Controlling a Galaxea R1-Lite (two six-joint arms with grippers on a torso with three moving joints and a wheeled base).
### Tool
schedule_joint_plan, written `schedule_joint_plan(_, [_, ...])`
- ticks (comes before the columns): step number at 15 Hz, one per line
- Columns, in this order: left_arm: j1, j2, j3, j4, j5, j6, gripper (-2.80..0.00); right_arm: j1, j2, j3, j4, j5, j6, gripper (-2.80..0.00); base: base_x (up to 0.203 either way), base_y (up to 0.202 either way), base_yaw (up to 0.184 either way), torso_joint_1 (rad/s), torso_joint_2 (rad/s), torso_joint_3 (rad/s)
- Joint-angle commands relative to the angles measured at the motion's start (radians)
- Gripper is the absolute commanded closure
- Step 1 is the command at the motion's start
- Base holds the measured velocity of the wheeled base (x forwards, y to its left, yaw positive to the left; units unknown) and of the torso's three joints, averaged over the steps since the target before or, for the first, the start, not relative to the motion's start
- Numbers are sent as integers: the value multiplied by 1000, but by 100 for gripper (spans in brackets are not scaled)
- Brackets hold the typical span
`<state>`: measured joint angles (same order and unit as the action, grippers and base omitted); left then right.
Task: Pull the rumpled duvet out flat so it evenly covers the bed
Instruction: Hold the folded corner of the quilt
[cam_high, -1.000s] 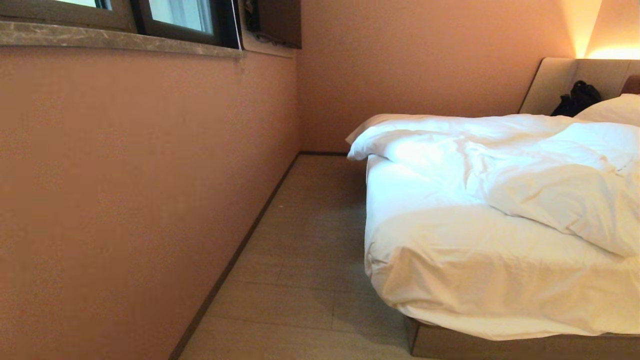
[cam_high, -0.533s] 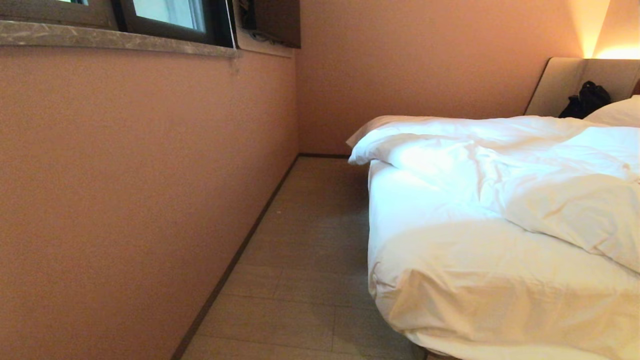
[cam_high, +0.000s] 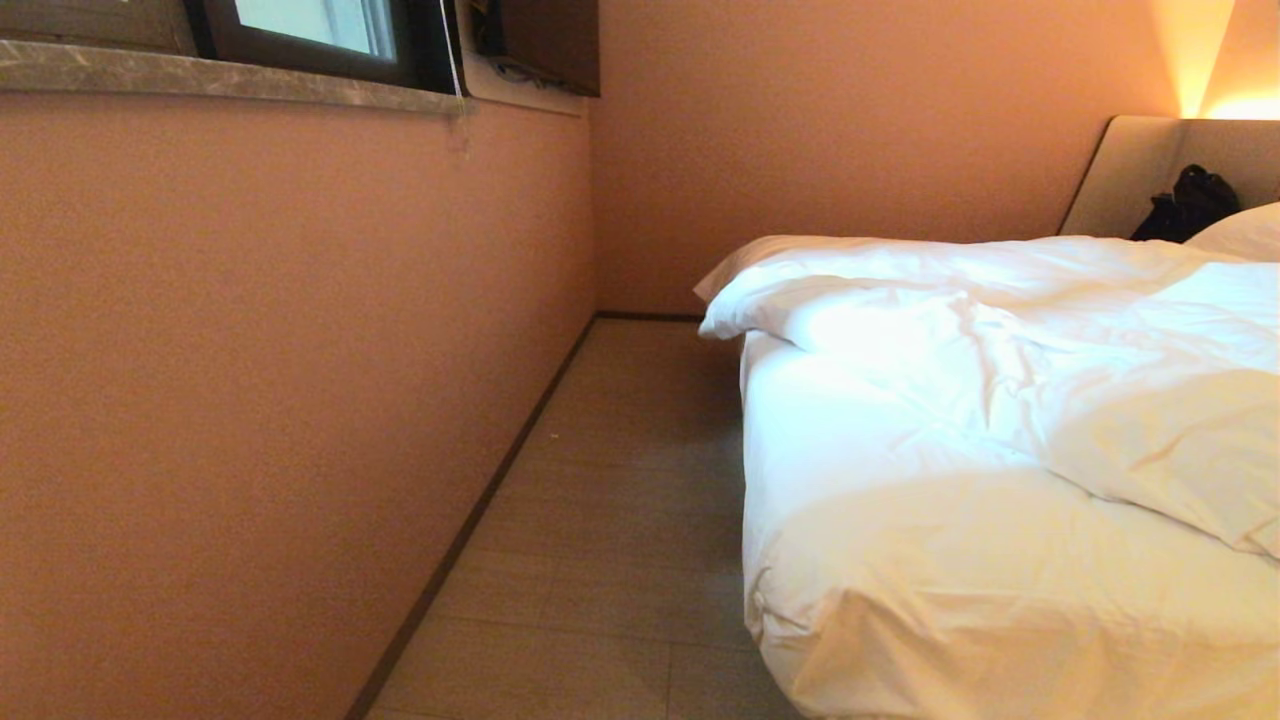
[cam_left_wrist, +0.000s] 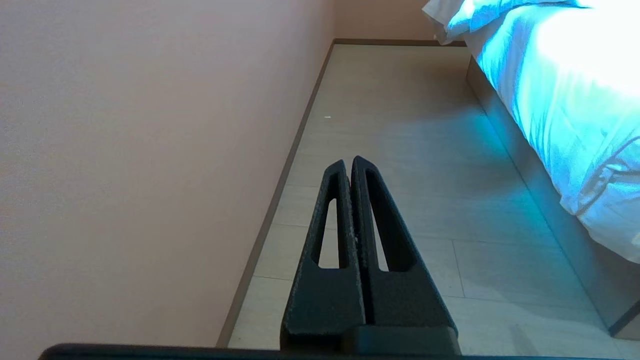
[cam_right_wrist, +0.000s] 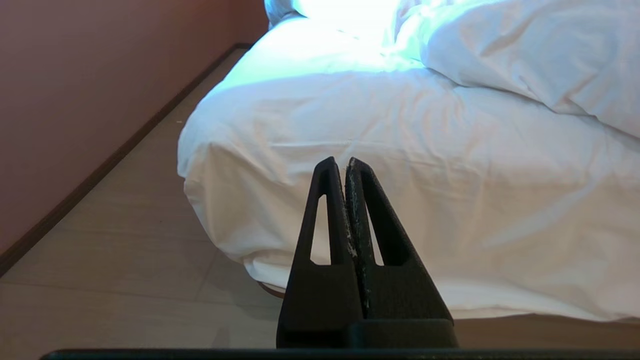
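On the bed (cam_high: 900, 560), the duvet (cam_high: 1050, 340) lay bunched toward the headboard, sheet bare at the foot. I kept the left gripper (cam_left_wrist: 350, 165) and right gripper (cam_right_wrist: 340, 162) pressed together, empty. Risk: pinching the sheet instead would untuck it.

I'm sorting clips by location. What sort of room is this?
A bedroom, possibly a hotel room: a low bed with a rumpled white duvet, a pillow against a padded headboard, and a window above the aisle.
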<state>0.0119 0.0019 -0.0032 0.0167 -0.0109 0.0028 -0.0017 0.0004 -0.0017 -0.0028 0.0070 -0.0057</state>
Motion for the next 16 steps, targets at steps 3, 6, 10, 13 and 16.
schedule_joint_plan(3, [0, 0, 0, 0, 2, 0, 0, 0, 0, 0, 0, 1, 0, 0, 0, 0, 0, 0, 0, 0])
schedule_joint_plan(6, [0, 0, 0, 1, 2, 2, 0, 0, 0, 0, 0, 1, -2, 0, 0, 0, 0, 0, 0, 0])
schedule_joint_plan(10, [0, 0, 0, 2, 2, 2, 0, 0, 0, 0, 0, 1, -2, 0, 1, -142, -1, 4, 2, 4])
schedule_joint_plan(13, [0, 0, 0, 0, 2, 2, 0, 0, 0, 0, 0, 1, -2, 0, 0, -194, 1, 3, 1, 2])
schedule_joint_plan(16, [0, 0, 0, 0, 2, 2, 0, 0, 0, 0, 0, 1, -2, 0, 0, -199, 1, 4, 1, 3])
